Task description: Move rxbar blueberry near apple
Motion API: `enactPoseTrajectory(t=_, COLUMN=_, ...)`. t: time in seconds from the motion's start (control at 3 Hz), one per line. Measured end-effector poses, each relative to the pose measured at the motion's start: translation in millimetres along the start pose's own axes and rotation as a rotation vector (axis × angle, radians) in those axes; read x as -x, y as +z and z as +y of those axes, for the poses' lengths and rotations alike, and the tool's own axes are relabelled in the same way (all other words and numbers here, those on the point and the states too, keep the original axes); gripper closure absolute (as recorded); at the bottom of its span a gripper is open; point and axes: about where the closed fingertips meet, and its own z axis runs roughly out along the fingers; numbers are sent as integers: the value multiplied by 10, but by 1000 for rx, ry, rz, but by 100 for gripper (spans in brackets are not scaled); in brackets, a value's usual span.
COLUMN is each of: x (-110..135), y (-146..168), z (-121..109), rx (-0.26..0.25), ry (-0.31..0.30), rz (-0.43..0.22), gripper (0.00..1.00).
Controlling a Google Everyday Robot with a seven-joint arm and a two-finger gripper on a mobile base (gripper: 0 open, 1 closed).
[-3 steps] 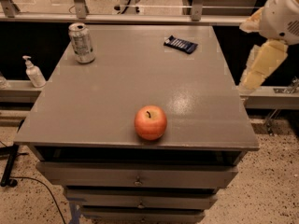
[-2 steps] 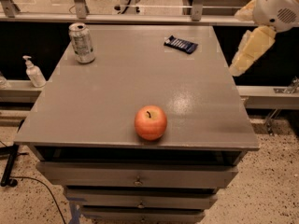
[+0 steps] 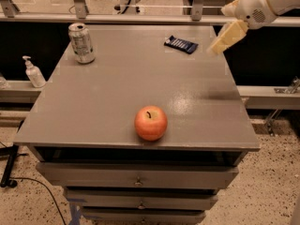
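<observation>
The rxbar blueberry lies flat on the grey surface at its far side, just beside the tip of the tool, apart from it, on the side toward the silver can. The tool hangs above the far corner of the surface, empty. It is spread wide open. The apple stands well apart from the tool, near the front edge, stem up. The can stands beyond the bar, at the other far corner.
</observation>
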Motion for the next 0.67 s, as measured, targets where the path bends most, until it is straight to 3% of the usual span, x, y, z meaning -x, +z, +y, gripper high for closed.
enactPoseTrajectory(t=0.33, x=32, y=356, z=-363, rx=-57, ry=62, rz=-124, gripper=0)
enactPoseTrajectory(t=0.67, x=57, y=379, z=-360, rx=-57, ry=59, rz=-139, gripper=0)
